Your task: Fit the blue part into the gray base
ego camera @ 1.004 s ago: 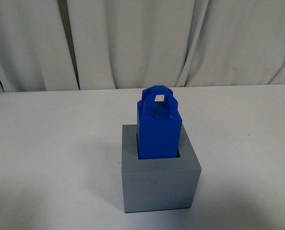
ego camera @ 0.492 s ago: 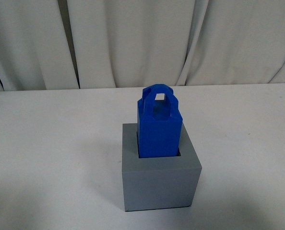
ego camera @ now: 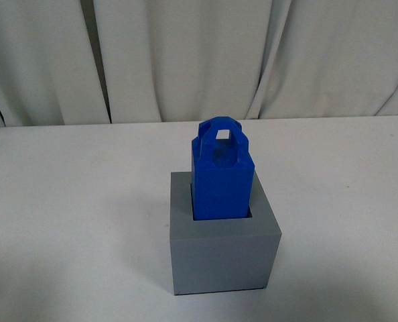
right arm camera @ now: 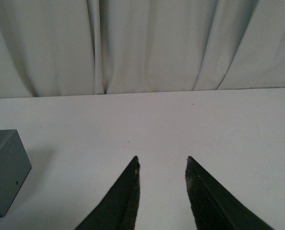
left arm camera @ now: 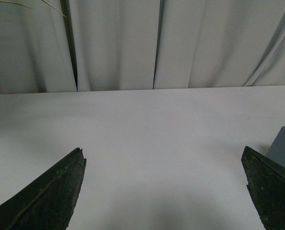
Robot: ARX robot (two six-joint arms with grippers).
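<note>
In the front view the blue part [ego camera: 220,176] stands upright in the square recess of the gray base [ego camera: 222,255] on the white table, its looped handle on top. Neither arm shows in that view. In the left wrist view my left gripper [left arm camera: 164,155] is open and empty over bare table, with a corner of the gray base [left arm camera: 284,146] beside its one finger. In the right wrist view my right gripper [right arm camera: 162,158] is open and holds nothing, with the gray base [right arm camera: 3,170] off to one side, apart from it.
A white curtain [ego camera: 199,60] hangs along the far edge of the white table [ego camera: 65,201]. A thin plant leaf [left arm camera: 8,4] shows at a corner of the left wrist view.
</note>
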